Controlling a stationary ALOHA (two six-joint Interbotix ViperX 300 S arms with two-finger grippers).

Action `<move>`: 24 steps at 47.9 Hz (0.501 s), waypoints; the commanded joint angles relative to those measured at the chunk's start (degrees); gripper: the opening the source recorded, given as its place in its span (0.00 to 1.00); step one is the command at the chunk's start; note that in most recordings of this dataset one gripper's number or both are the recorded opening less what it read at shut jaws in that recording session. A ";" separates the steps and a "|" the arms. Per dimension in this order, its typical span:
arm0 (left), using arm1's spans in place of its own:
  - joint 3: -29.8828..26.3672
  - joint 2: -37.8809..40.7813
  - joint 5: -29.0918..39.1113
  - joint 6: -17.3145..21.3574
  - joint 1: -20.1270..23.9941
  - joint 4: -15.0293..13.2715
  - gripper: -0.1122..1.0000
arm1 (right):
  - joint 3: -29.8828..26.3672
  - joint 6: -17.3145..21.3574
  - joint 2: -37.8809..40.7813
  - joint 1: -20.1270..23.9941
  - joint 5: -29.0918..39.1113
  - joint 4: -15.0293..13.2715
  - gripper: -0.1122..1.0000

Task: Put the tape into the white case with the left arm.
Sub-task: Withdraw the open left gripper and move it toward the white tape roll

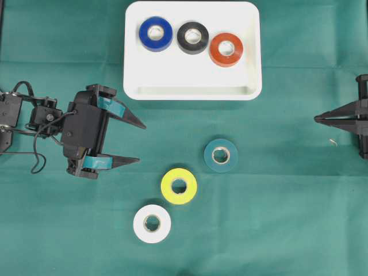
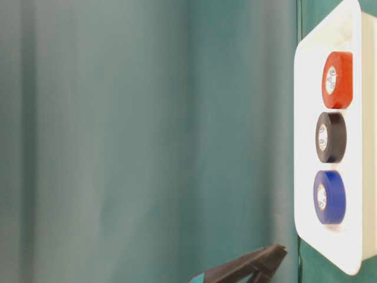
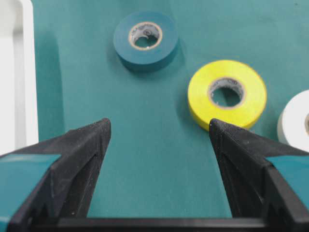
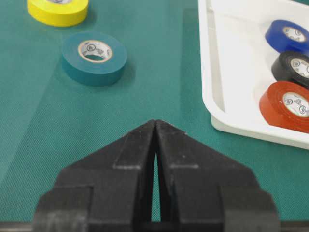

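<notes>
While the left gripper [image 1: 138, 142] hangs over the green cloth [image 1: 287, 218] with jaws spread wide and nothing between them, three rolls lie loose: white tape [image 1: 152, 223], yellow tape [image 1: 179, 186], teal tape [image 1: 221, 155]. Blue, black and red rolls already sit in the white case [image 1: 190, 86]. The rolls look light, stiff and smooth-sided; judged best taken across the outer rim, jaws straddling the ring. The right gripper [image 1: 317, 118] is parked at the far edge, jaws pressed together.
</notes>
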 commanded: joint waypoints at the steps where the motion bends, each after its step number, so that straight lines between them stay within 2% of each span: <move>1: -0.53 -0.70 -0.62 -0.09 -0.26 -0.09 0.83 | -0.53 0.09 0.26 -0.09 -0.44 -0.09 0.02; 11: -0.53 -0.70 -0.62 -0.09 -1.05 -0.09 0.83 | -0.53 0.09 0.35 -0.09 -0.44 -0.09 0.02; 24: -0.09 -0.70 -0.62 0.00 -4.48 -0.09 0.83 | -0.53 0.09 0.35 -0.09 -0.53 -0.09 0.02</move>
